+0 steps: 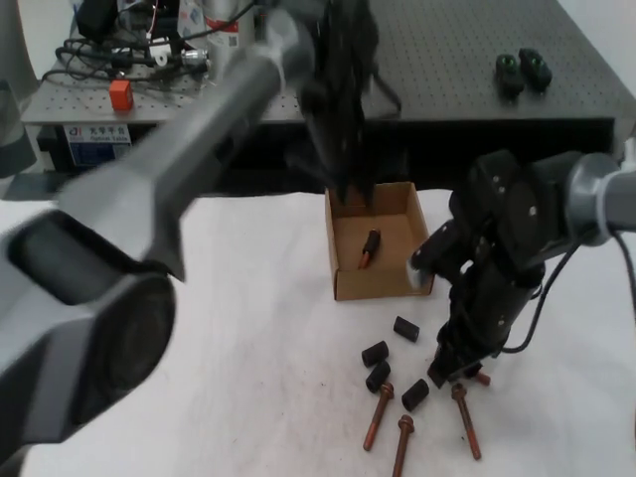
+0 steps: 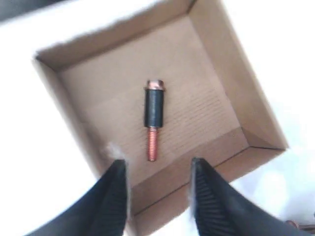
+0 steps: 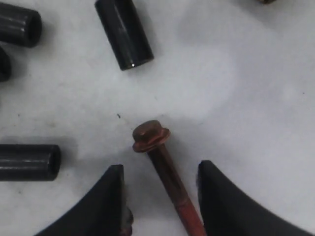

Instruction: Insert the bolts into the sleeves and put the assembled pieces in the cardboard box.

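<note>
1. The copper-coloured metal bolt with a flanged hex head (image 3: pixel 150 135) looks stiff, small and fairly light. Its round shank would likely roll on the white cloth-covered bench (image 3: pixel 246 98). The best hold is probably across the shank just under the head, leaving the threaded end free.
2. The short black cylindrical sleeves (image 3: pixel 123 32) look rigid and smooth, so a grip across the barrel seems safest.
3. The right pincer (image 3: pixel 160 169) stands wide and holds nothing. The bolt's shank slants between its fingers, with the head just beyond the tips.
4. The left pincer (image 2: pixel 157 164) is also spread and empty, above the brown cardboard box (image 2: pixel 231 83). One assembled bolt-and-sleeve piece (image 2: pixel 153 118) lies on the box floor.
</note>
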Controlling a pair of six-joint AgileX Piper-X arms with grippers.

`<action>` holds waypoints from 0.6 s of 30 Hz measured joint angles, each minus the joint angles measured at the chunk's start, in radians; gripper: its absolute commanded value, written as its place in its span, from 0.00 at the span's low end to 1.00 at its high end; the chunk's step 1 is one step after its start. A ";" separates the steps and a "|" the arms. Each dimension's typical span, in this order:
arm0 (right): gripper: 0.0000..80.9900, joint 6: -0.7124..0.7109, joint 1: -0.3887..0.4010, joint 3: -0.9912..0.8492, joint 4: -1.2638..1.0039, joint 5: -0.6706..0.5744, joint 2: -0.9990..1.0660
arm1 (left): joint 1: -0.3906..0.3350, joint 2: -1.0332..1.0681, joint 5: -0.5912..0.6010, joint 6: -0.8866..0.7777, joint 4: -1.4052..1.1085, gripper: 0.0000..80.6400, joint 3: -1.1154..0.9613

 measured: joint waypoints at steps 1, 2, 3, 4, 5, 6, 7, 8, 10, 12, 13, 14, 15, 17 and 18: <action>0.40 -0.001 0.000 0.000 0.000 0.005 0.006 | 0.000 -0.011 -0.007 0.005 0.013 0.36 0.003; 0.38 -0.002 0.000 0.000 0.000 0.012 0.014 | -0.002 -0.021 -0.010 0.009 0.020 0.36 0.007; 0.34 -0.002 0.000 -0.002 0.000 0.012 0.016 | -0.005 -0.029 -0.013 0.013 0.025 0.36 0.015; 0.30 -0.002 0.002 -0.003 0.000 0.012 0.017 | -0.007 -0.036 -0.015 0.016 0.027 0.36 0.026; 0.25 -0.004 0.003 -0.003 -0.004 0.012 0.017 | -0.008 -0.036 -0.016 0.016 0.027 0.36 0.026; 0.19 -0.004 0.003 -0.003 -0.004 0.012 0.017 | -0.009 -0.042 -0.018 0.019 0.029 0.36 0.041; 0.14 -0.001 0.002 -0.003 -0.011 0.012 0.019 | -0.014 -0.050 -0.022 0.020 0.035 0.36 0.062; 0.07 0.000 0.002 -0.003 -0.011 0.012 0.019 | -0.015 -0.051 -0.021 0.020 0.036 0.36 0.062; 0.05 0.022 0.002 -0.003 -0.024 0.012 0.019 | -0.027 -0.065 -0.021 0.034 0.040 0.36 0.111; 0.05 0.043 -0.002 -0.003 -0.034 0.014 0.019 | -0.037 -0.079 -0.023 0.046 0.041 0.36 0.153; 0.05 0.055 -0.008 -0.003 -0.041 0.014 0.019 | -0.048 -0.085 -0.025 0.059 0.040 0.36 0.176; 0.05 0.073 -0.018 -0.003 -0.049 0.014 0.019 | -0.061 -0.096 -0.027 0.075 0.036 0.36 0.213; 0.05 0.090 -0.030 -0.003 -0.055 0.009 0.013 | -0.076 -0.108 -0.027 0.093 0.026 0.36 0.254; 0.05 0.109 -0.046 0.001 -0.059 -0.003 0.003 | -0.089 -0.118 -0.027 0.110 0.019 0.36 0.285; 0.05 0.128 -0.060 0.007 -0.062 -0.021 -0.010 | -0.100 -0.125 -0.027 0.130 0.006 0.37 0.319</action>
